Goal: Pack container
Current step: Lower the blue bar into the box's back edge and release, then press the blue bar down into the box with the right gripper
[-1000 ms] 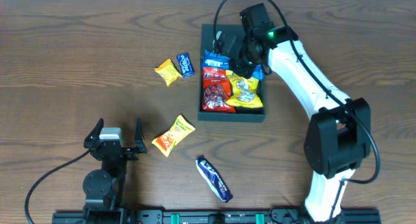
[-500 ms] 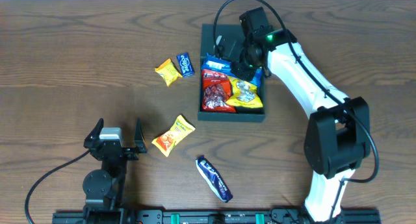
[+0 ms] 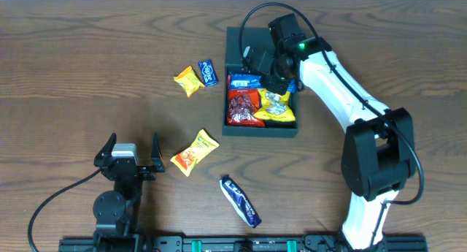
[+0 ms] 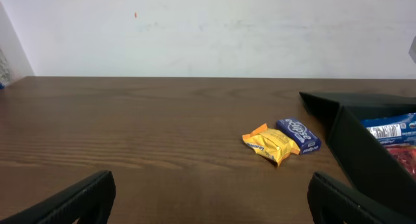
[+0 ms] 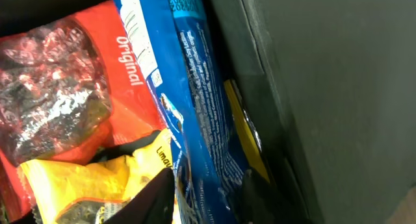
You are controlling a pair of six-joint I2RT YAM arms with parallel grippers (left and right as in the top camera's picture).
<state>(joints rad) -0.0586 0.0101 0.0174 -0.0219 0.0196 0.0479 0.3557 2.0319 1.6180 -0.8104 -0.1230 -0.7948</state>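
The container (image 3: pixel 259 130), a dark teal-black, square, shallow matte box, sits at about one o'clock from the middle of the brown wooden table (image 3: pixel 87 47). Its hinged lid (image 3: pixel 235 42) lies open on its twelve o'clock side. Inside, pressed together, are a red crinkly plastic packet (image 3: pixel 239 106) at seven o'clock, a yellow foil packet (image 3: pixel 273 106) at five o'clock and a blue plastic packet (image 3: pixel 244 80) at eleven o'clock.

The right gripper (image 3: pixel 274 78) hangs low over the box toward its one o'clock corner, above the blue and yellow packets. Whether its fingers are spread or pinching cannot be told.

At nine o'clock of the box, apart from it, a small orange-yellow wrapped snack (image 3: pixel 187 80) lies just beside a small dark blue wrapped snack (image 3: pixel 209 72). At seven o'clock lies a larger yellow-orange packet (image 3: pixel 194 151), and near six o'clock a long dark blue bar wrapper (image 3: pixel 241 201). Farther out at eight o'clock, the left gripper (image 3: pixel 133 141) stands with its fingers spread wide, holding nothing.
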